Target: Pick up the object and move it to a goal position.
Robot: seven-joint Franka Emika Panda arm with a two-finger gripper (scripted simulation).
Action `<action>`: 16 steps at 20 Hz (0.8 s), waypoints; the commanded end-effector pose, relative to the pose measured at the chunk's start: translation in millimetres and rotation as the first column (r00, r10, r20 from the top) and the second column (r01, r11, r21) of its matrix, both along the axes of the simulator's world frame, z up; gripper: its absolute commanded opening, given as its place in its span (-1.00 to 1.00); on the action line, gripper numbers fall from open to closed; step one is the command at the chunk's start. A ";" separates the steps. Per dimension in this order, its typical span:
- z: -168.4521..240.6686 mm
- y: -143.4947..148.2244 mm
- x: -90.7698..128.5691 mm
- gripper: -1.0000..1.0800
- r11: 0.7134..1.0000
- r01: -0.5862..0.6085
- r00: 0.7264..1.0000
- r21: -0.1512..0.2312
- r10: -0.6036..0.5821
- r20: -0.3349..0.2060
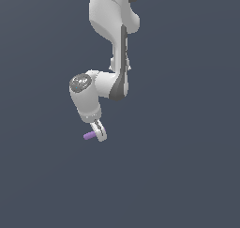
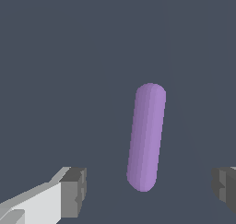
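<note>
Gripper [image 2: 146,193] spread wide, gripping nothing, purple rod [image 2: 146,138] between its fingertips [image 2: 73,191], no writing visible

A plain slate-grey floor [image 1: 187,175] (unmarked) carries one purple rod [image 1: 88,136].

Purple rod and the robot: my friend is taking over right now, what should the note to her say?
Pincer: open, fingers apart on either side of the purple rod, not touching it.
Purple rod: lying on the plain grey floor, its end poking out beside the pincer in the exterior view.
Done: pincer lined up over the rod.
Left: close on it, lift, carry to the goal. No goal marker shows.
</note>
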State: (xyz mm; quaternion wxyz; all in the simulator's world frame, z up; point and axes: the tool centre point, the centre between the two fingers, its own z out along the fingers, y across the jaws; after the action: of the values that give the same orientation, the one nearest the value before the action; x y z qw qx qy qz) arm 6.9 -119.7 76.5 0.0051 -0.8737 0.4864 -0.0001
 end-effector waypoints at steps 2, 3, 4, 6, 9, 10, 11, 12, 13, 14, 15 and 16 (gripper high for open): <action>-7.9 -9.1 -2.1 0.92 0.998 0.062 0.998 -0.005 -0.062 -0.003; -9.5 -10.9 -2.6 0.92 0.997 0.074 0.997 -0.006 -0.074 -0.003; -10.9 -12.5 -3.0 0.92 0.996 0.085 0.996 -0.007 -0.085 -0.004; -12.8 -14.8 -3.7 0.92 0.995 0.100 0.995 -0.008 -0.100 -0.005; -13.9 -16.0 -4.0 0.92 0.994 0.108 0.994 -0.009 -0.108 -0.005; -13.5 -15.5 -4.0 0.92 0.995 0.102 0.995 -0.008 -0.103 -0.005; -13.8 -15.5 -4.0 0.92 0.995 0.102 0.995 -0.008 -0.103 -0.005; -15.0 -15.4 -4.1 0.92 0.995 0.102 0.995 -0.008 -0.103 -0.005; -16.9 -15.6 -4.1 0.92 0.995 0.103 0.995 -0.008 -0.103 -0.005; -19.5 -15.4 -4.2 0.92 0.995 0.103 0.995 -0.008 -0.103 -0.005; -22.9 -15.6 -4.3 0.92 0.995 0.104 0.995 -0.008 -0.104 -0.005; -27.0 -15.6 -4.5 0.92 0.995 0.104 0.995 -0.008 -0.104 -0.005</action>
State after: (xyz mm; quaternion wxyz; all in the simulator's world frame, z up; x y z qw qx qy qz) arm 3.1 -135.3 55.0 0.0004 -0.8474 0.5310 -0.0004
